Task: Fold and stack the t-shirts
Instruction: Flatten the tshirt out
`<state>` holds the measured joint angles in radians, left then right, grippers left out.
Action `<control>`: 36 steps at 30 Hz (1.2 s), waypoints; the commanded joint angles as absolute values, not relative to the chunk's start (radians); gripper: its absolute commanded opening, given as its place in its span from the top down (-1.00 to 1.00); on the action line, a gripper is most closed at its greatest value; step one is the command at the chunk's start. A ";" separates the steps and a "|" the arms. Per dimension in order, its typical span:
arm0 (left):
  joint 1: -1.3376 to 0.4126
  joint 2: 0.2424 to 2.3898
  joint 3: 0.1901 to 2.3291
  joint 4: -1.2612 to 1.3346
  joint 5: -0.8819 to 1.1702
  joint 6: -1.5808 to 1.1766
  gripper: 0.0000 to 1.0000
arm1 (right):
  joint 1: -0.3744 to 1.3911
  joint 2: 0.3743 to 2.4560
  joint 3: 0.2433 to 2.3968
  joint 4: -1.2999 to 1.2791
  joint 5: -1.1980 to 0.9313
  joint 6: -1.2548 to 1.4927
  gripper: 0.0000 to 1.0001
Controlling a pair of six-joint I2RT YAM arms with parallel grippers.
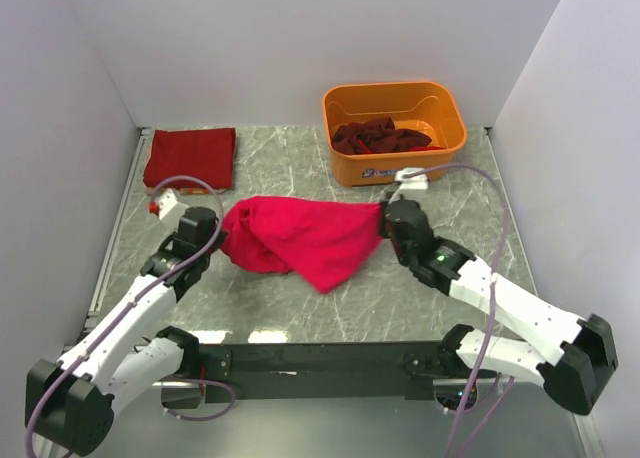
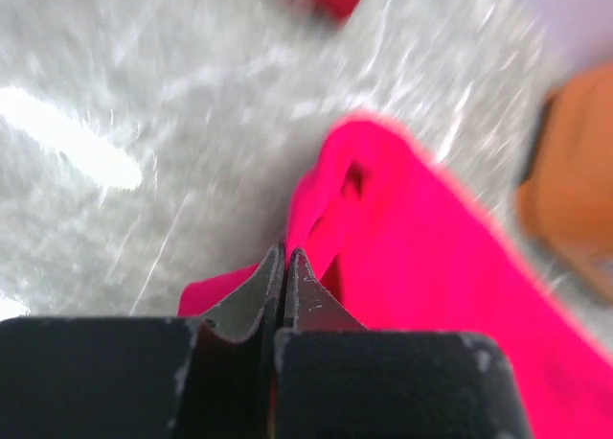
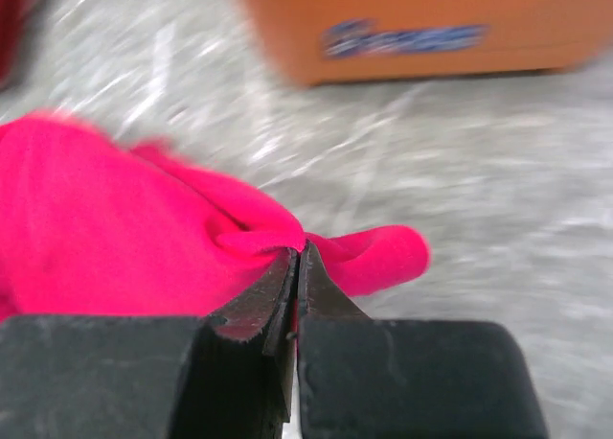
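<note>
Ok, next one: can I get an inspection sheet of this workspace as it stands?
Surface: grey marbled tabletop, glare patch near the arms.
Job's things: bright pink-red cloth t-shirt bunched at centre between both hands; folded dark red t-shirt at far left; crumpled maroon shirts inside orange plastic tub at far right.
Clutter: nothing seen.
Hands: left hand and right hand both shut on the pink-red t-shirt's edges.
Cables: purple-grey cables loop along each arm.
Surroundings: plain white walls on three sides.
</note>
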<state>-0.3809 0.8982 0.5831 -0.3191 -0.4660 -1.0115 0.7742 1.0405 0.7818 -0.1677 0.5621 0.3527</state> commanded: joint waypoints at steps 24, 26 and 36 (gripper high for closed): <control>-0.380 0.492 1.178 -0.353 -0.781 -0.858 0.99 | 0.623 0.638 1.273 -0.356 0.453 0.178 1.00; -0.380 0.486 1.201 -0.333 -0.772 -0.832 0.99 | 0.624 0.611 1.270 -0.362 0.437 0.181 1.00; -0.380 0.693 1.391 -0.373 -0.778 -0.739 0.99 | 0.623 0.644 1.305 -0.526 0.532 0.311 1.00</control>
<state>-0.3809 0.5831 1.3613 -0.3576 -0.7578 -0.7811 0.6300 0.6083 1.2713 -0.4610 0.4580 0.2420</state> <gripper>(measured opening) 0.023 0.010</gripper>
